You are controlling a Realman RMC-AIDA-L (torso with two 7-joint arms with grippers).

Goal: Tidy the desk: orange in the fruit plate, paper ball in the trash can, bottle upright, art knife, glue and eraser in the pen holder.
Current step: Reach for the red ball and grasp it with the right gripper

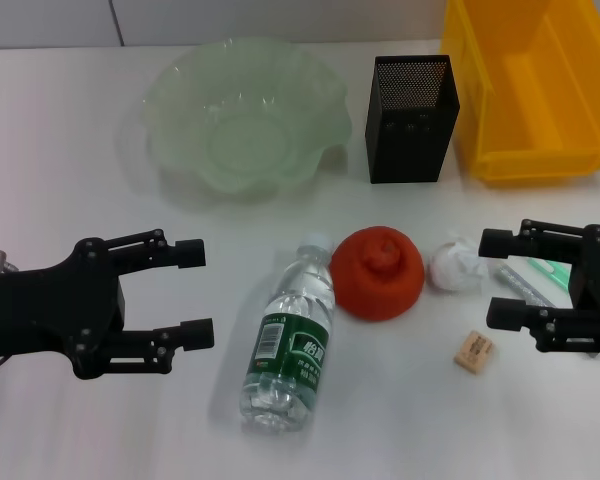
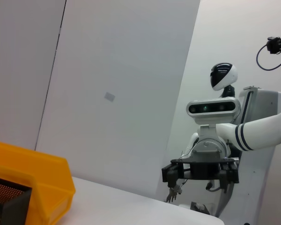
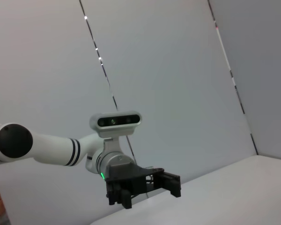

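Head view: both grippers are hovering well above the white table (image 1: 70, 150), jaws spread apart, grasping nothing. Left gripper (image 1: 192, 292) is sitting at the near left, tips pointing twd the bottle (image 1: 292, 343). Right gripper (image 1: 503, 277) is at the near right, tips just beside the paper ball (image 1: 453, 264).

Bottle is lying on its side, cap pointing away from the robot, dark green label w/ white print facing up, too small to read. Orange (image 1: 379, 272) is resting just right of the cap, close to the paper ball on its other side. Eraser (image 1: 474, 352) is lying flat nearer the robot, below the ball; print on it is unreadable. A slim grey item w/ a mint-green one beside it is showing between the right jaws.

At the back: fruit plate (image 1: 185, 110) on the left, pen holder (image 1: 412, 119) upright in the middle, trash can (image 1: 540, 95) on the right.
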